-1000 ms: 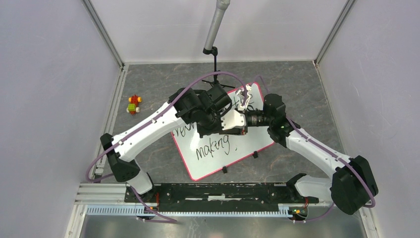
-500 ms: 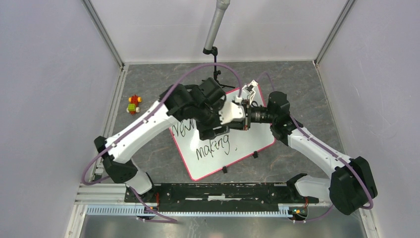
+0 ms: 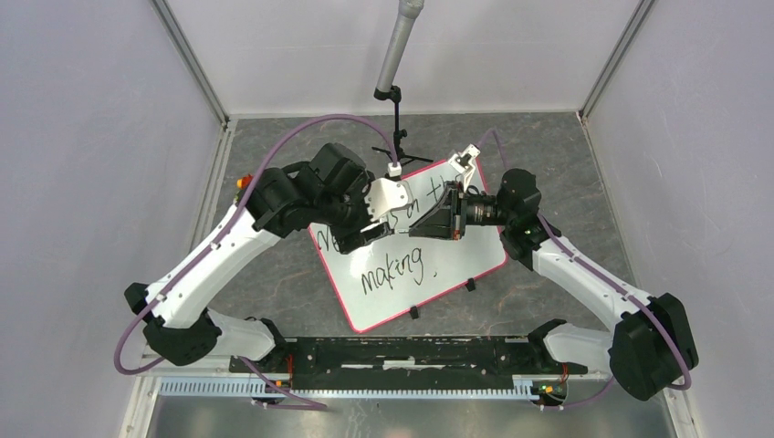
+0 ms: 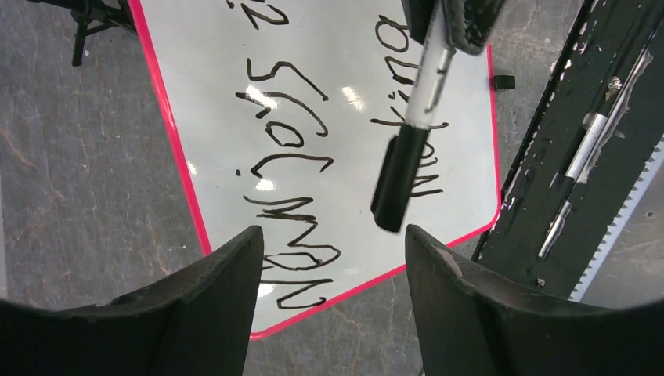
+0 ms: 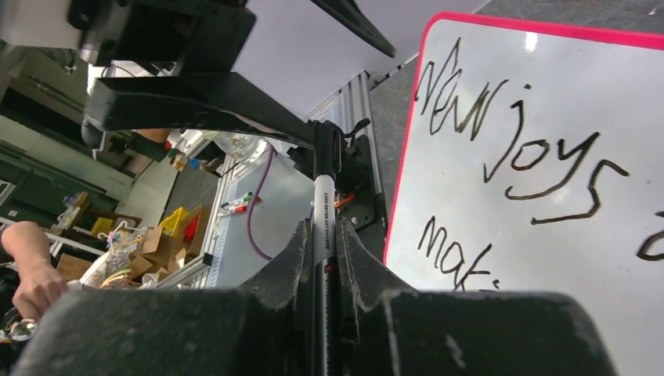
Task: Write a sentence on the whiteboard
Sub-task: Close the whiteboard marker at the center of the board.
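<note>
Grey marbled tabletop [image 3: 292, 297] fills your cell, and the whiteboard [image 3: 461, 260] lies flat on it at a slant, near the middle, rimmed in pink-red. You can read the sentence [image 3: 394, 267] in two black handwritten lines; "New joys" and "making" are clear. Your right gripper [image 5: 323, 235] is clamped on a black-capped marker [image 4: 409, 137], held level above the board with the cap pointing at the left arm. Your left gripper [image 4: 333, 235] hangs over the board's far-left part, jaws spread wide and holding nothing, the marker's cap just ahead of them, not touching
</note>
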`<state>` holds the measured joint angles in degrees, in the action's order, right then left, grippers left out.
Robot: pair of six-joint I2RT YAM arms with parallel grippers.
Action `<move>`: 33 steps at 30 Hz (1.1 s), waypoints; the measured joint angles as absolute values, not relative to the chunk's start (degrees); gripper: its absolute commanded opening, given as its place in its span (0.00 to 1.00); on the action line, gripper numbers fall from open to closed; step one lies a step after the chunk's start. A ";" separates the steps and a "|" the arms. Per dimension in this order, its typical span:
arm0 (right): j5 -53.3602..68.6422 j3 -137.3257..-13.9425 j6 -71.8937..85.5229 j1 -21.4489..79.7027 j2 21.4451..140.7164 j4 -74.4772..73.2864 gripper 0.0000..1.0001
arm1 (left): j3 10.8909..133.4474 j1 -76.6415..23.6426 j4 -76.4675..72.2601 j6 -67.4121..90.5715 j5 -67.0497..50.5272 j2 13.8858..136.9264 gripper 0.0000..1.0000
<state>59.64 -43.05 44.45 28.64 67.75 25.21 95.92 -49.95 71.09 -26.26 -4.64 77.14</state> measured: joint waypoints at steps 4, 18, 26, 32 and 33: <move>59.96 -43.05 45.60 29.34 67.72 26.24 0.00 | 94.89 -50.19 69.78 -27.73 -4.75 78.28 0.64; 59.96 -42.87 47.79 29.80 67.79 27.77 0.00 | 93.34 -55.00 69.32 -32.18 -6.04 79.53 0.03; 60.14 -42.72 47.03 30.33 68.53 27.09 0.00 | 96.27 -55.02 73.17 -30.68 -6.48 82.52 0.02; 59.70 -43.29 43.22 31.55 68.55 24.01 0.00 | 99.31 -54.98 77.87 -28.69 -7.99 85.60 0.02; 59.68 -43.51 42.74 31.68 68.55 23.33 0.00 | 99.70 -54.98 78.41 -28.40 -8.12 85.95 0.02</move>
